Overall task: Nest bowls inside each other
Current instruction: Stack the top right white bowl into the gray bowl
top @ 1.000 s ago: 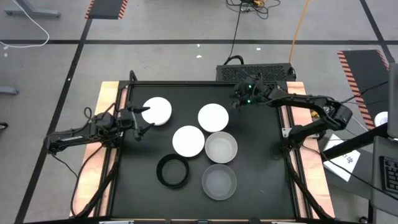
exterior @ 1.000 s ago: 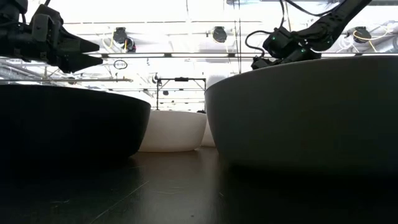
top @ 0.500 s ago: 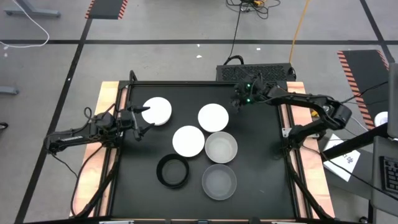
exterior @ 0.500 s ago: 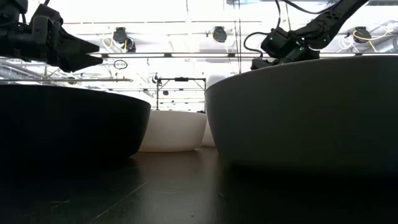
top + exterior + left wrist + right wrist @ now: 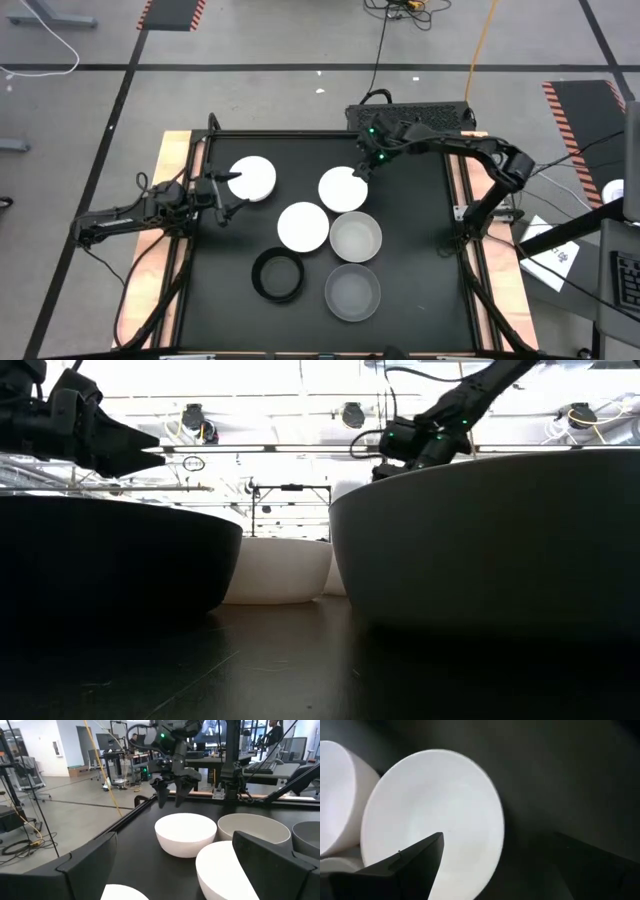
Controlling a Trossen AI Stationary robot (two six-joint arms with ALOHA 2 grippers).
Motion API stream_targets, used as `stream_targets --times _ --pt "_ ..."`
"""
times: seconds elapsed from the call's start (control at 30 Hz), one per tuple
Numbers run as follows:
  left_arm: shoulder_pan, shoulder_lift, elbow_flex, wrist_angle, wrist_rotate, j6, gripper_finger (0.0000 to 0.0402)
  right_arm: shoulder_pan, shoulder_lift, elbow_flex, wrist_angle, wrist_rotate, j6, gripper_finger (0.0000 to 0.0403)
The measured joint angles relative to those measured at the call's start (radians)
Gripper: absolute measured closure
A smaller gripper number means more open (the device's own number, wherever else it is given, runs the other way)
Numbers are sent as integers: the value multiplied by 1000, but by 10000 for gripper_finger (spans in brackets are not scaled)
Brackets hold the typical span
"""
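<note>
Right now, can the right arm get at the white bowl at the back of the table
Probably yes. The right gripper hangs open just above the far rim of that white bowl, with nothing between them. The neighbouring grey bowl touches only its near side.

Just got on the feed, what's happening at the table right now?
Six bowls sit separately on the black table, none nested yet. The right gripper is open, poised above the far rim of the white bowl at the back, seemingly about to pick it up. The left gripper is open and empty beside the white bowl on the left. The third white bowl, two grey bowls and the black bowl are untouched.
</note>
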Motion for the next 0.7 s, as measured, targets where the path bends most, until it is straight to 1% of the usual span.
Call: stream_targets --times 0.13,0.2,0.4,0.7 --pt "0 2 0 -9 4 -4 2 2 52 65 -114 39 -23 49" --pt "0 2 0 -13 4 -5 2 2 73 88 -139 58 -28 49" --pt "0 2 0 -16 5 -2 2 2 113 104 -146 60 -29 49" --pt "0 2 0 -14 5 0 2 16 128 105 -137 58 -29 49"
